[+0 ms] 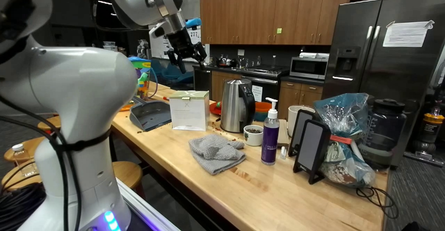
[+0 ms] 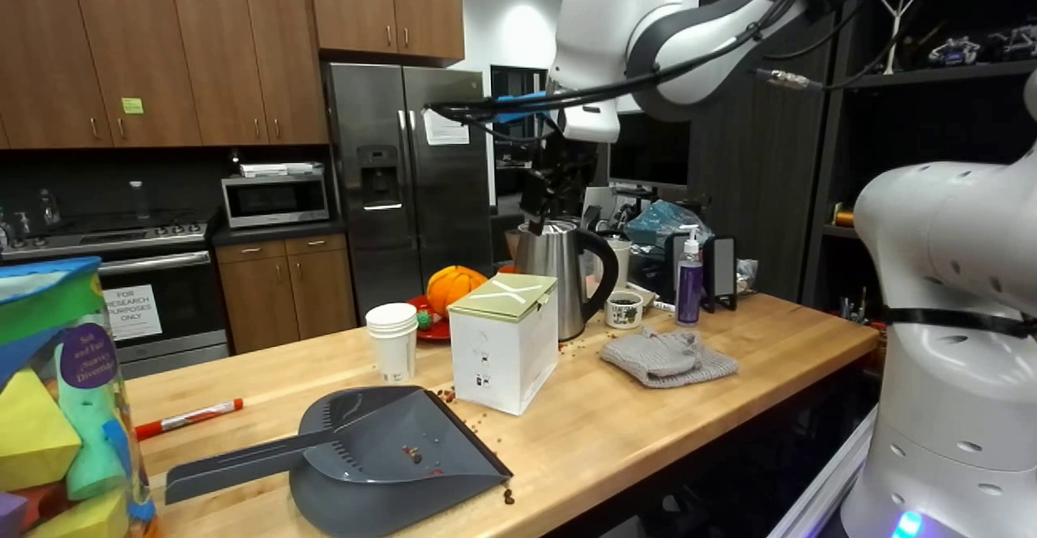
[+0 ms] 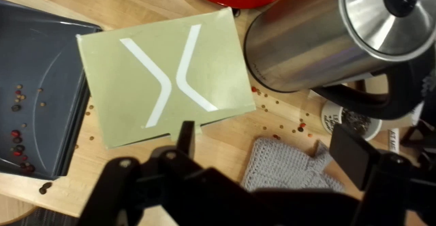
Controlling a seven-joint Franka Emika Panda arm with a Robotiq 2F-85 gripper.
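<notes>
Nearest the wrist camera, we find our gripper (image 3: 267, 142), its black fingers (image 3: 186, 139) spread well apart with nothing pinched between them. It hangs in the air above the table (image 1: 250, 196), so we judge the step in hand to be an approach or a pause, not a grasp.

Beneath it, and nearest, stands the white box (image 1: 189, 114), upright, its pale green lid (image 3: 143, 93) facing up. We place it set back from the robot-side edge, and the small tab (image 3: 175, 135) on its lid points toward that edge. The lid is longer one way than the other; its long axis runs from the dustpan (image 3: 30, 55) toward the kettle (image 1: 232, 105), askew to the edge. Our jaws part along roughly the same line, so pinching the shorter width would, we think, call for about a quarter turn, then a careful descent clear of the kettle.

Farther out, the dustpan lies just beside the box, one corner of its lip near the robot-side edge. On the box's opposite side, the gray cloth (image 1: 217, 151) lies rumpled near that edge, with the kettle and a small cup (image 1: 253, 140) set back behind it. Toward the table's end edge we see the purple bottle (image 1: 270, 142) and two speakers (image 1: 307, 147).
</notes>
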